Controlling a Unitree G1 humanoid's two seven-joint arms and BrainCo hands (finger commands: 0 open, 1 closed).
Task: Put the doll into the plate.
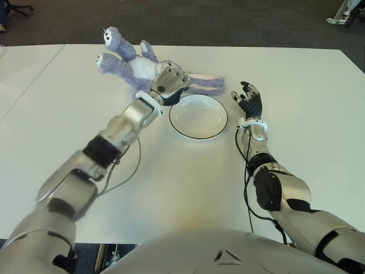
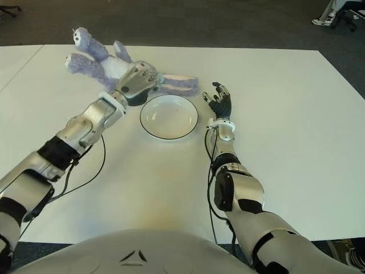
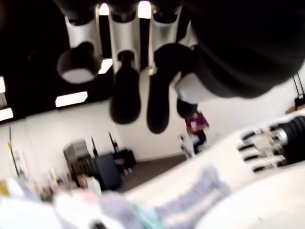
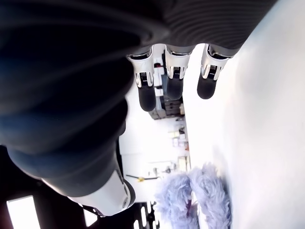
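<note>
Left eye view, upper centre: the left hand hovers slack-fingered over the doll, ungrasped; next, clench and carry it to the plate.

No readable text, labels, brands or numbers in any view. One mark only: a small embossed triangular emblem on the robot's grey chest shell, at the bottom of both eye views; no letters on it. Background clutter in the wrist views too blurred to read.
</note>
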